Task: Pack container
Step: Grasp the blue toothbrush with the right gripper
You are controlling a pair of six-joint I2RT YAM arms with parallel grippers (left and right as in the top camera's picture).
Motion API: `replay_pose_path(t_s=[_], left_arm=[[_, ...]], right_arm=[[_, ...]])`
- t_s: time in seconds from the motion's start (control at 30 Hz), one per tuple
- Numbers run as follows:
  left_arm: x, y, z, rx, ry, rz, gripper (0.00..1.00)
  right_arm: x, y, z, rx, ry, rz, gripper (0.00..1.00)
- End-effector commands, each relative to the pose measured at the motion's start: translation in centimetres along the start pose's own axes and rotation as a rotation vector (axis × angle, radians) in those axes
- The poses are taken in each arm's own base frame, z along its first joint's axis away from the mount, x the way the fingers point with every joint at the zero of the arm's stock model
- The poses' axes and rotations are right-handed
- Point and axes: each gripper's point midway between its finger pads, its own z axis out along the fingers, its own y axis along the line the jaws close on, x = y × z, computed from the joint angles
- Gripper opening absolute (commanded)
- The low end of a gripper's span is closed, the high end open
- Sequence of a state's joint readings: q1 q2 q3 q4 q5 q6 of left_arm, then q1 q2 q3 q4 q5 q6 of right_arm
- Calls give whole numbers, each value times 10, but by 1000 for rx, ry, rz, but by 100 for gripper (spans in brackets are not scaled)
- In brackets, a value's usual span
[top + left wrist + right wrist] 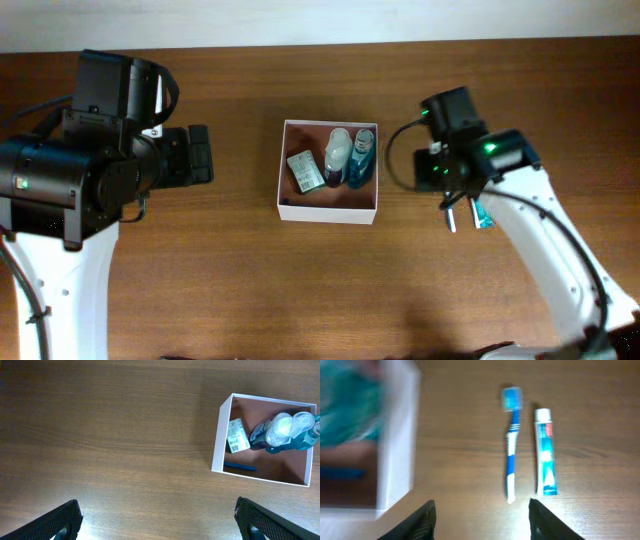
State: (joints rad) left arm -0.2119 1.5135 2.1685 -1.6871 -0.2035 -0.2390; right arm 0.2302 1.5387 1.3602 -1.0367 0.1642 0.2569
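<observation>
The container (328, 211) is a square white box with a pinkish-tan inside, at the table's middle. It holds a green-and-white carton (305, 171), a clear bottle (338, 152) and a blue bottle (361, 159). It also shows in the left wrist view (216, 445), with a blue stick (240, 466) on its floor. A blue-and-white toothbrush (511, 445) and a toothpaste tube (546, 452) lie side by side on the table, right of the container's wall (397, 440). My right gripper (482, 520) is open and empty just before them. My left gripper (157, 522) is open and empty, left of the container.
The toothbrush (450, 215) and toothpaste (483, 213) partly show under the right arm in the overhead view. The left arm's body (90, 160) stands at the table's left. A pale wall edge runs along the table's far side (320, 20).
</observation>
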Motion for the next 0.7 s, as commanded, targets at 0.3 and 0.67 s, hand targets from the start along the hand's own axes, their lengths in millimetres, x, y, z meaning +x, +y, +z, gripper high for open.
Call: replay_pose_path(t_s=[0.3, 0.67], left_arm=[[-2, 4, -5, -12, -20, 6, 99], [-2, 4, -5, -12, -20, 6, 99]], right_arm=[[22, -32, 120, -8, 242, 139, 57], [44, -34, 177, -1, 352, 187, 36]])
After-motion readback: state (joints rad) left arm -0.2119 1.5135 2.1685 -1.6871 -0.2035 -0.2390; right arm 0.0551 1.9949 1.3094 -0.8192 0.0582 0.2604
